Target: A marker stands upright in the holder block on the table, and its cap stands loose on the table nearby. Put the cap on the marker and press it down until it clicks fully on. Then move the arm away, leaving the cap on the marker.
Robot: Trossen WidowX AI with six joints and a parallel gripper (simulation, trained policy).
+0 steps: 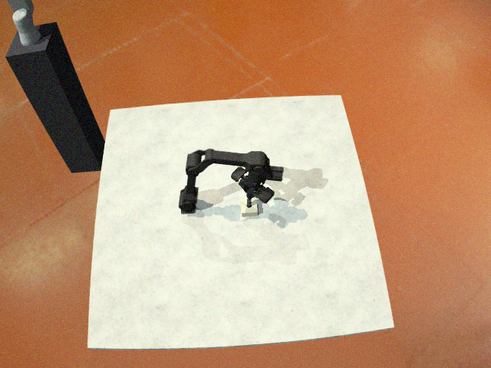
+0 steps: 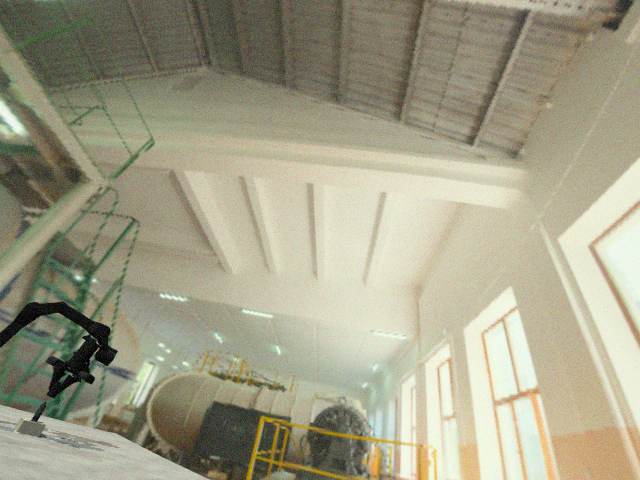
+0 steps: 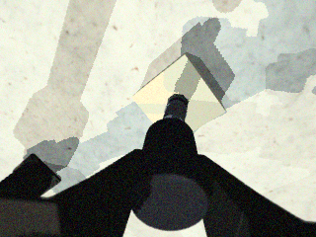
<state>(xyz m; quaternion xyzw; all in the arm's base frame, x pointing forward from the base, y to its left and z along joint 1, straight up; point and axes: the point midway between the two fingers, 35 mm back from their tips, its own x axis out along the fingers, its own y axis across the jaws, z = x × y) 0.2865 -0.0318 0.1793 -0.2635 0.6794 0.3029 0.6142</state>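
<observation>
Close-up from the wrist, and there's the dark cap, pinched in the gripper! It overlaps the marker, upright in its pale block. The exterior view puts the fingertips just above the marker's tip; contact, I can't tell.

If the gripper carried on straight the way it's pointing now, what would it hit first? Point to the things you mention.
Probably the upright marker (image 2: 38, 411) (image 3: 176, 108), standing in the holder block (image 1: 250, 212) (image 2: 29, 427) (image 3: 153, 94) just beyond the gripper's (image 2: 51, 396) fingertips; the exact line-up is hard to judge.
</observation>
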